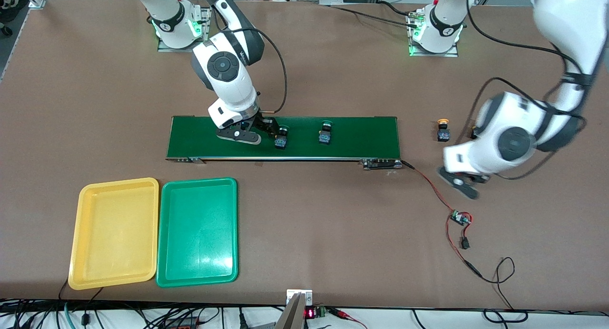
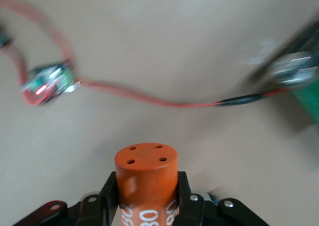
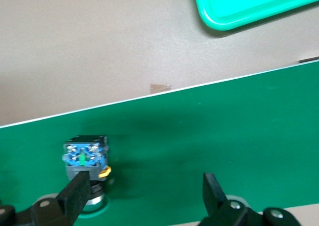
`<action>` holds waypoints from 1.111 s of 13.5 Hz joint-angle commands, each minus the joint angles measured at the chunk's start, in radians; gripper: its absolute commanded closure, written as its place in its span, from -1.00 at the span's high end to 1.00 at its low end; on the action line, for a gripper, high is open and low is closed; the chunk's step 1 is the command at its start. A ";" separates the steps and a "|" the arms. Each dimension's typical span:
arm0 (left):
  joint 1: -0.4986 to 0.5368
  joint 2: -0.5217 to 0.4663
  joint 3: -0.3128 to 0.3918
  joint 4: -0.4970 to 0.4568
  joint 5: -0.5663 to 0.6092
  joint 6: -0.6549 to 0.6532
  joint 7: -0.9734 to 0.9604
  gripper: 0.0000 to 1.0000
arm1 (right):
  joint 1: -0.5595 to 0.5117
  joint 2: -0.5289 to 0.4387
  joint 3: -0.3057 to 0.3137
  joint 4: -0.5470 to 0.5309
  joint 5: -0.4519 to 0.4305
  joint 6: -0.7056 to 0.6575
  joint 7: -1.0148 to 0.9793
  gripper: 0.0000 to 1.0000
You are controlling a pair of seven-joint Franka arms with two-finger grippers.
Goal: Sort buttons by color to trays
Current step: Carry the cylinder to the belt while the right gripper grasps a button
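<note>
A green-capped button (image 1: 280, 137) lies on the dark-green belt (image 1: 361, 136), and a second one (image 1: 325, 133) lies farther toward the left arm's end. My right gripper (image 1: 272, 129) is open and low over the belt. In the right wrist view the first button (image 3: 84, 156) lies right beside one finger (image 3: 75, 196), outside the gap of the right gripper (image 3: 144, 191). A yellow-capped button (image 1: 443, 130) stands on the table past the belt's end. My left gripper (image 1: 459, 182) is shut on an orange cylinder (image 2: 147, 171). The yellow tray (image 1: 114, 231) and green tray (image 1: 197, 231) are empty. A fourth button is partly hidden behind my left arm.
A red wire (image 1: 430, 186) runs from the belt's end to a small circuit board (image 1: 460, 218), under my left gripper. The board (image 2: 47, 84) and wire (image 2: 149, 99) also show in the left wrist view. A corner of the green tray (image 3: 249, 7) shows in the right wrist view.
</note>
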 commanded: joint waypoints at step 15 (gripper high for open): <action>-0.176 0.028 -0.170 -0.154 -0.026 0.157 0.279 -1.00 | 0.014 0.065 0.011 0.038 0.033 -0.008 0.011 0.95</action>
